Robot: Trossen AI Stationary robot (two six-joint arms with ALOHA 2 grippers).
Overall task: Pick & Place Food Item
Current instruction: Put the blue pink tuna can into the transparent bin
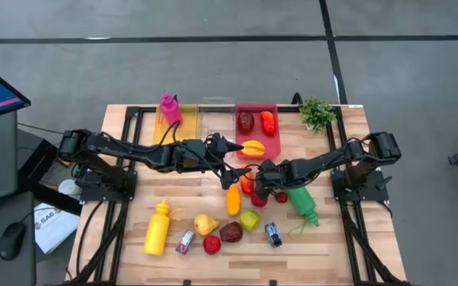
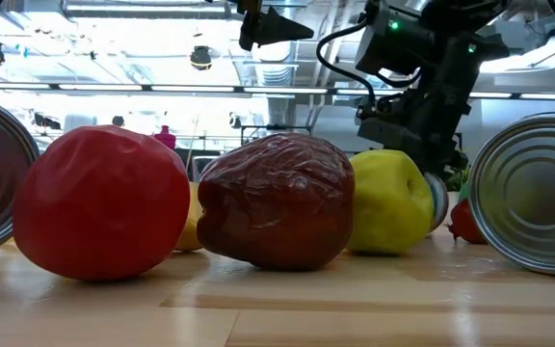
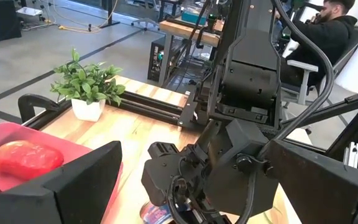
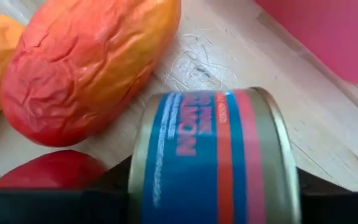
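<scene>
Red tray [image 1: 275,135] is sitting at the tabletop's far edge, holding a dark red fruit [image 1: 246,121], an orange-red one [image 1: 268,121] & a yellow-orange piece [image 1: 253,148] nearer its front. A clear bin [image 1: 215,117] is standing just beside it, w/ a pink bottle [image 1: 168,108] next along and a small potted plant [image 1: 317,113] toward the far right corner.

Right gripper [image 1: 254,178] is reaching down at mid-table; in the right wrist view its fingers are bracketing a small round metal can [image 4: 219,155], blue label w/ a red band, lying on its side on the wood. Fingers are at the can's sides but a firm clamp can't be confirmed. Touching or just beside the can: a wrinkled red-orange oval fruit [image 4: 86,59] & a smooth red one [image 4: 48,170].

Left gripper [image 1: 230,146] is hovering by the tray's near left corner, jaws spread wide, holding nothing.

Near the front edge: yellow squeeze bottle [image 1: 157,228], wrinkled red apple shape [image 2: 99,200], creased dark-red fruit [image 2: 277,200], yellow-green apple [image 2: 389,202], ribbed cans. Green bottle [image 1: 302,201] is lying on its side at right.
</scene>
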